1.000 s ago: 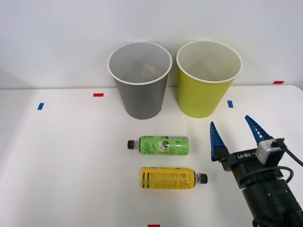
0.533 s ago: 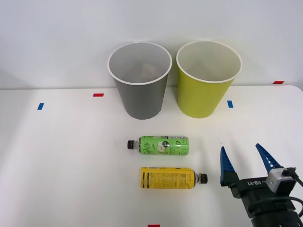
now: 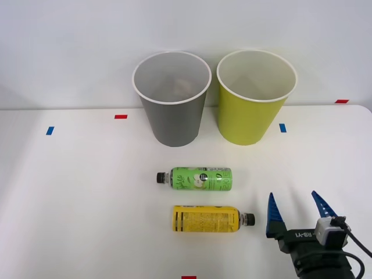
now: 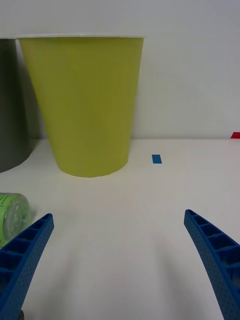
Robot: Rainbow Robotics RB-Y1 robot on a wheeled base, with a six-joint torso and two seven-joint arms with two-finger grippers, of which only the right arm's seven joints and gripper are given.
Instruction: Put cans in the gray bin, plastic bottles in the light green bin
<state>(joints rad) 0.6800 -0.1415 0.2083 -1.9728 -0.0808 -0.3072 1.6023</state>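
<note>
Right now I'm holding my right gripper (image 3: 297, 206) wide open and empty, hovering at four o'clock of the yellow-label bottle (image 3: 213, 219), probably lining up a grab; light green bin (image 3: 254, 99) standing at twelve.

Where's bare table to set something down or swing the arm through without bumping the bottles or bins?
Free: the wide stretch of table left of both bottles, and the strip right of the light green bin above the right gripper. Crowded: the middle, where the green-label bottle and yellow-label bottle lie close together below the gray bin.
</note>
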